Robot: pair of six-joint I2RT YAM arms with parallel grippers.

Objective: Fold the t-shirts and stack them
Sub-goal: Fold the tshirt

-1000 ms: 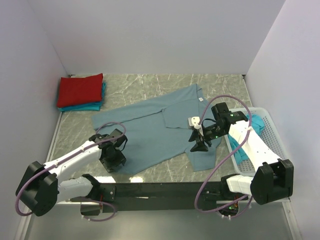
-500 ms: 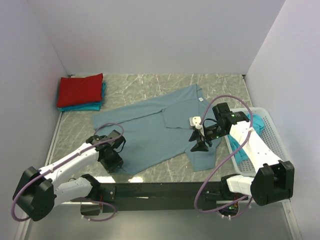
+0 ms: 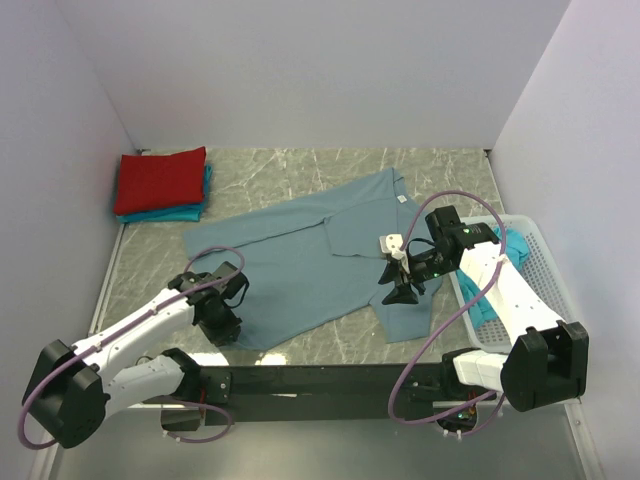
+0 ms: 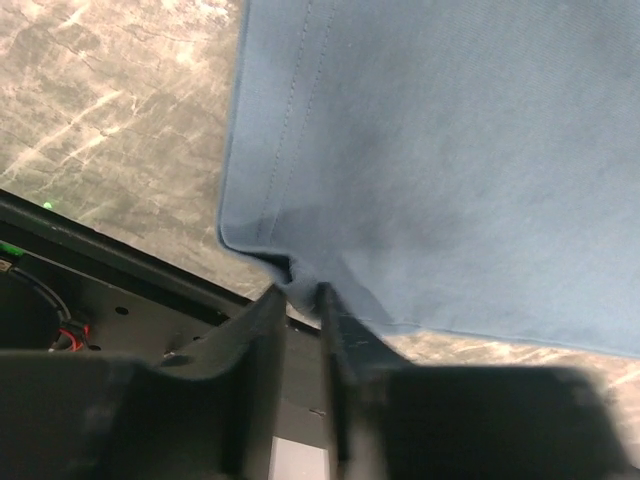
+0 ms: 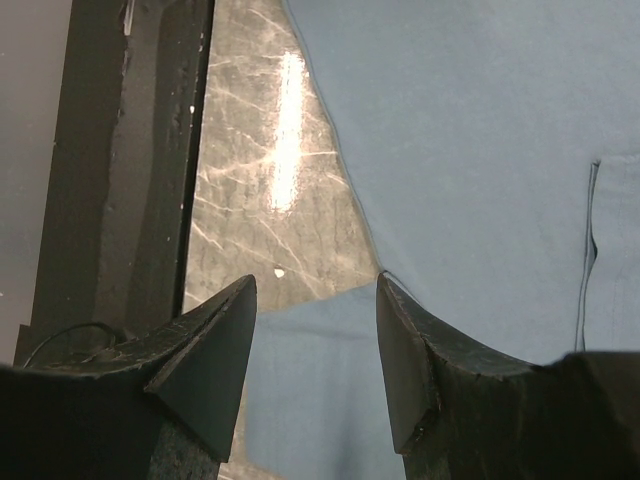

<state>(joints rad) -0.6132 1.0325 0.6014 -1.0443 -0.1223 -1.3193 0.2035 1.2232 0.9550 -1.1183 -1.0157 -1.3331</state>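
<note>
1. Your left gripper (image 4: 300, 295) is at the 7 o'clock corner of the slate-blue t-shirt (image 3: 320, 260), its fingers pinched together on the hem.
2. Your right gripper (image 3: 400, 290) hovers over the shirt's 4 o'clock edge, fingers spread apart.
3. The shirt lies spread out mid-table, collar toward 1 o'clock.
4. At 3 o'clock, the white basket (image 3: 548, 270) holds teal cloth (image 3: 512, 243) — probably more shirts, but it's too bunched to tell.
5. At 10 o'clock, a folded red t-shirt (image 3: 160, 180) tops a folded teal t-shirt (image 3: 190, 213).
</note>
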